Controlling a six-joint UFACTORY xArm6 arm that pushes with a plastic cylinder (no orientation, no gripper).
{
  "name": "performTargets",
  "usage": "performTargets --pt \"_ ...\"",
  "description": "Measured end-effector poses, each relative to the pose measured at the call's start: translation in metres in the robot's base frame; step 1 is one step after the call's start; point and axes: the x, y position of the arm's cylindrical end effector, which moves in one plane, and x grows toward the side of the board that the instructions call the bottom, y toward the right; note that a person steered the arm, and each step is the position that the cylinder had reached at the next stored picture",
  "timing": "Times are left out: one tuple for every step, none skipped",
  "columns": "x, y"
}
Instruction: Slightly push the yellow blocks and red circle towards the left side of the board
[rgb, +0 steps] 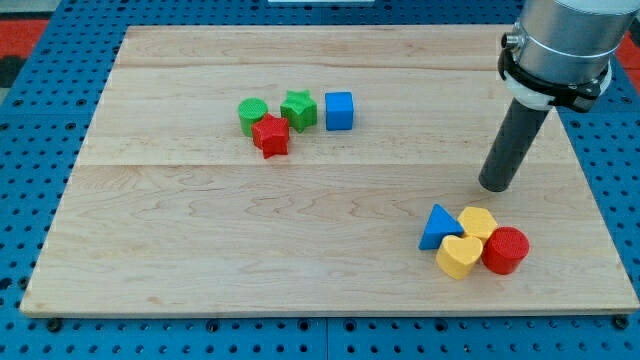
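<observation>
Two yellow blocks sit near the board's lower right: a yellow heart (457, 256) and a yellow hexagon-like block (479, 222) just above it. The red circle (505, 250) touches them on their right side. A blue triangle (437, 227) touches them on the left. My tip (494, 186) rests on the board just above this cluster, a short way up and right of the yellow hexagon-like block, touching none of them.
Another group lies upper centre: a green circle (252, 114), a red star (270, 135), a green star (298, 109) and a blue cube (339, 110). The wooden board (200, 250) lies on a blue pegged surface, its right edge close to the red circle.
</observation>
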Motion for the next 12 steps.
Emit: performTargets --pt "0.000 0.000" --pt "0.000 0.000" --pt "0.000 0.000" --pt "0.002 0.002" --pt "0.020 0.003" --pt "0.031 0.047" --pt "0.084 0.065" --pt "0.109 0.062" --pt "0.111 0.046" --pt "0.109 0.027" --pt "0.104 0.011" --pt "0.102 0.007"
